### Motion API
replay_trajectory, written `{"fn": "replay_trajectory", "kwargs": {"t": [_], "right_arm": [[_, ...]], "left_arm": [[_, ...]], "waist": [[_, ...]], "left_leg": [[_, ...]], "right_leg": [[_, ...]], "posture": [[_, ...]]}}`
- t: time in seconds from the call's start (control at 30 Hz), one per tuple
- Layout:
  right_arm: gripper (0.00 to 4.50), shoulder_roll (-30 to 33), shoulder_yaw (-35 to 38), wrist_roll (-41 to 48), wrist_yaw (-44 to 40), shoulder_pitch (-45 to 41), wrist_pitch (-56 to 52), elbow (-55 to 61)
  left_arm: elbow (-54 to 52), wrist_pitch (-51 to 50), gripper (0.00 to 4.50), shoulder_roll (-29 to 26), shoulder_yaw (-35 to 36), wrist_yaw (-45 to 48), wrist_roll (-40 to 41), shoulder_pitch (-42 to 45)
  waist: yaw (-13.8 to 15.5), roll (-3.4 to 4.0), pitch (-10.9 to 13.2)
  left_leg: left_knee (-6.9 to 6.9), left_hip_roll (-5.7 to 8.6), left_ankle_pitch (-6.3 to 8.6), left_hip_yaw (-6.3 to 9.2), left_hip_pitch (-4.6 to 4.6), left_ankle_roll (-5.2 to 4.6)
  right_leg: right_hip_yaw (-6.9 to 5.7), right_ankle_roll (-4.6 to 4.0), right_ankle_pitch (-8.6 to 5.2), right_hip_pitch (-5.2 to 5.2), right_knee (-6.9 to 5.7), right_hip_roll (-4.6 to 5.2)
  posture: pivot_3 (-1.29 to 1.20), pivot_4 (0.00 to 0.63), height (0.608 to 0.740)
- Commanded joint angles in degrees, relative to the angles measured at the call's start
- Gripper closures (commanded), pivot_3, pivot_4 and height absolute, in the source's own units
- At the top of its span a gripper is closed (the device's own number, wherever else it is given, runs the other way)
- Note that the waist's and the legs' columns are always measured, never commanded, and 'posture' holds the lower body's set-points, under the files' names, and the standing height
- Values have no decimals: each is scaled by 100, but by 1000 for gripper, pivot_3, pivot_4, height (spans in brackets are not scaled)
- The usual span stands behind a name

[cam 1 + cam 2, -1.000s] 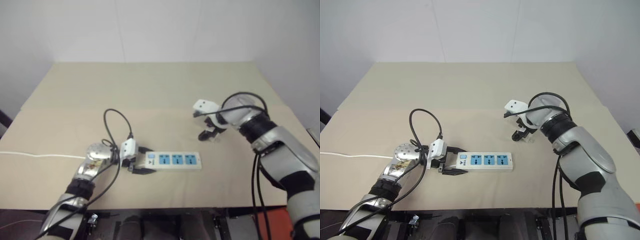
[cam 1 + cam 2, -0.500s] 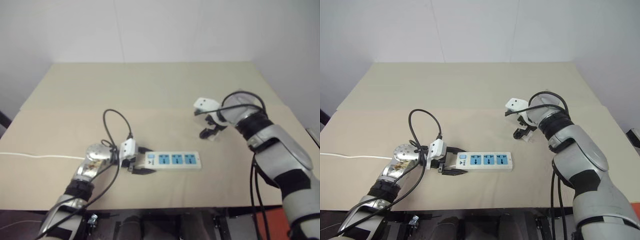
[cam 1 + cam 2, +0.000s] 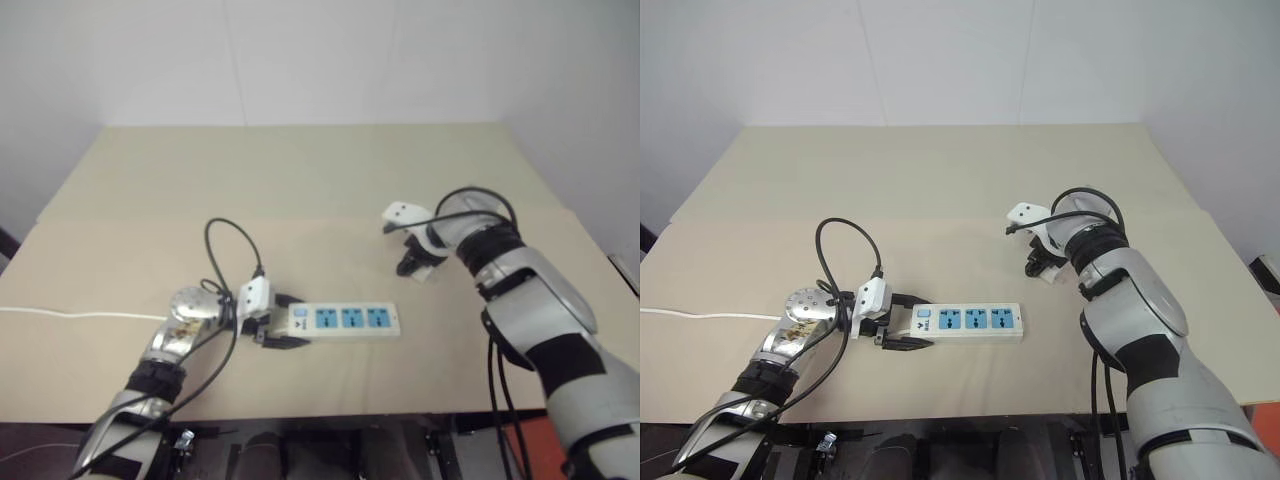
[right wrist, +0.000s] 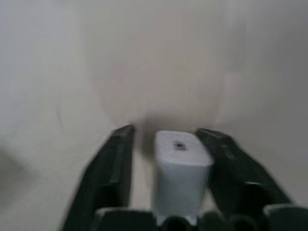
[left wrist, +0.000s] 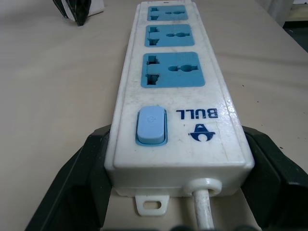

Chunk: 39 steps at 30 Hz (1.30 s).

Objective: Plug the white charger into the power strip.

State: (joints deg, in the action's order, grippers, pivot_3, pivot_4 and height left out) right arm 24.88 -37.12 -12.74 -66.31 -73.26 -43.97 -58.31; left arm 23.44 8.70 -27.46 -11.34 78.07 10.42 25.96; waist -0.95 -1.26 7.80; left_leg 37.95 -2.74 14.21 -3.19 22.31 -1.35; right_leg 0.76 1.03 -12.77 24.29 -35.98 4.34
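The power strip [image 3: 345,319], a long white bar with three blue sockets, lies near the table's front. My left gripper [image 3: 285,322] is shut on its button end, a black finger pressed against each side [image 5: 91,159]. The white charger [image 4: 182,168], a small white cube, stands on the table right of centre [image 3: 1048,270]. My right gripper [image 3: 412,265] points steeply down over it. Its two fingers stand either side of the cube, one finger [image 4: 115,159] a narrow gap away from it, so it is open.
The strip's thin white cord [image 3: 70,312] runs off the table's left edge. Black cables loop above my left wrist [image 3: 225,245] and round my right wrist. The beige table [image 3: 300,180] stretches back to a white wall.
My right forearm has swung inward toward the table's middle while its gripper stays over the charger. The left gripper and the strip have not moved.
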Motion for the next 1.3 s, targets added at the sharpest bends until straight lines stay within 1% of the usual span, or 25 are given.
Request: {"fn": "replay_trajectory", "kwargs": {"t": [0.03, 0.2, 0.27, 0.37, 0.47, 0.5, 0.57, 0.63, 0.7, 0.77, 0.83, 0.9, 0.93, 1.13, 1.3], "right_arm": [[3382, 73, 86, -168, -192, -75, 5, 287], [3382, 301, 208, -201, -366, -35, -117, 881], [3382, 427, 569, -7, -270, 43, -109, 1403], [3382, 555, 1651, 727, -214, 271, -202, 2667], [3382, 480, 2988, 1715, -11, 959, -132, 4231], [3382, 447, 3244, 1923, 78, 1171, -101, 4597], [3382, 268, 3810, 2395, 315, 1934, 169, 5520], [3382, 164, 4058, 2759, 363, 2541, 350, 6128], [3382, 69, 4137, 3028, 462, 3065, 412, 6572], [3382, -35, 4130, 3250, 336, 3606, 898, 6800], [3382, -74, 4009, 3378, 208, 3920, 1216, 6867], [3382, -241, 3845, 3391, 353, 4172, 1429, 6932], [3382, -318, 3721, 3291, 361, 4288, 1778, 6891], [3382, -757, 3028, 2925, 510, 4664, 2912, 6347], [3382, -957, 2694, 2823, 614, 4668, 3293, 5934]], "left_arm": [[-76, -29, 1208, -67, 7, -63, -26, -37], [-39, -22, 1208, -73, -7, -56, -52, -17], [-19, -14, 1208, -79, -12, -48, -64, -5], [24, 1, 1208, -96, -14, -39, -83, 21], [53, 3, 1208, -121, -7, -23, -81, 53], [58, 1, 1208, -128, -4, -19, -79, 60], [65, -9, 1208, -151, -2, -4, -79, 72], [80, -13, 1208, -175, 2, 19, -77, 83], [95, -12, 1208, -205, 2, 45, -72, 94], [103, -18, 1208, -230, 1, 59, -62, 108], [122, -15, 1208, -254, 3, 77, -52, 123], [140, -12, 1208, -275, 3, 83, -57, 137], [151, -11, 1208, -285, 7, 88, -55, 144], [135, -38, 1208, -325, 25, 87, -55, 142], [91, -56, 1208, -371, 41, 80, -44, 104]], "waist": [[1, 1, 0], [5, 2, 1], [7, 2, 2], [12, 2, 2], [20, 2, 1], [26, 2, 1], [36, -3, -1], [49, -3, -2], [40, -3, -1], [26, -3, -1], [4, -3, -1], [-7, -3, -1], [-10, -3, -1], [1, -3, -1], [-1, -3, -1]], "left_leg": [[0, 0, 0, 0, 0, 0], [0, 0, 0, 0, 3, 0], [0, 0, 0, 1, 3, 0], [0, 0, 0, 2, 4, 0], [-2, -2, 0, 8, 5, 0], [-3, -3, 0, 9, 3, 0], [-4, -3, 0, 14, 2, 0], [-3, -4, 0, 16, 0, 0], [-3, -2, 0, 13, -1, 0], [-3, -1, 0, 12, -4, 0], [-3, -2, 0, 13, -6, 0], [-3, -2, 0, 12, -11, 0], [-3, -3, 0, 12, -14, 0], [-3, -5, 0, 12, -15, 0], [-3, -5, 0, 12, -16, 0]], "right_leg": [[0, 0, 0, 0, -1, 0], [-1, 0, 0, 3, -1, 0], [-1, 0, 0, 3, -1, 0], [-1, 0, 0, 4, 0, 0], [-4, 1, 0, 1, 1, -2], [-5, 1, 0, 0, 0, -2], [-11, 1, 0, -5, 2, -2], [-16, 1, 0, -11, 3, -1], [-11, 2, 1, -11, 3, 1], [-9, 2, 1, -9, -2, 0], [-6, 2, 0, -8, -1, -4], [-3, 2, 0, -11, -3, -6], [-2, 3, 0, -12, -4, -8], [0, 3, -1, -12, -3, -13], [0, 2, -1, -12, -4, -14]], "posture": [[0, 150, 740], [0, 150, 740], [0, 150, 740], [0, 150, 740], [0, 150, 740], [0, 150, 740], [0, 150, 740], [0, 150, 740], [0, 150, 740], [0, 150, 740], [0, 150, 740], [0, 150, 740], [0, 150, 740], [0, 150, 740], [0, 150, 740]]}}
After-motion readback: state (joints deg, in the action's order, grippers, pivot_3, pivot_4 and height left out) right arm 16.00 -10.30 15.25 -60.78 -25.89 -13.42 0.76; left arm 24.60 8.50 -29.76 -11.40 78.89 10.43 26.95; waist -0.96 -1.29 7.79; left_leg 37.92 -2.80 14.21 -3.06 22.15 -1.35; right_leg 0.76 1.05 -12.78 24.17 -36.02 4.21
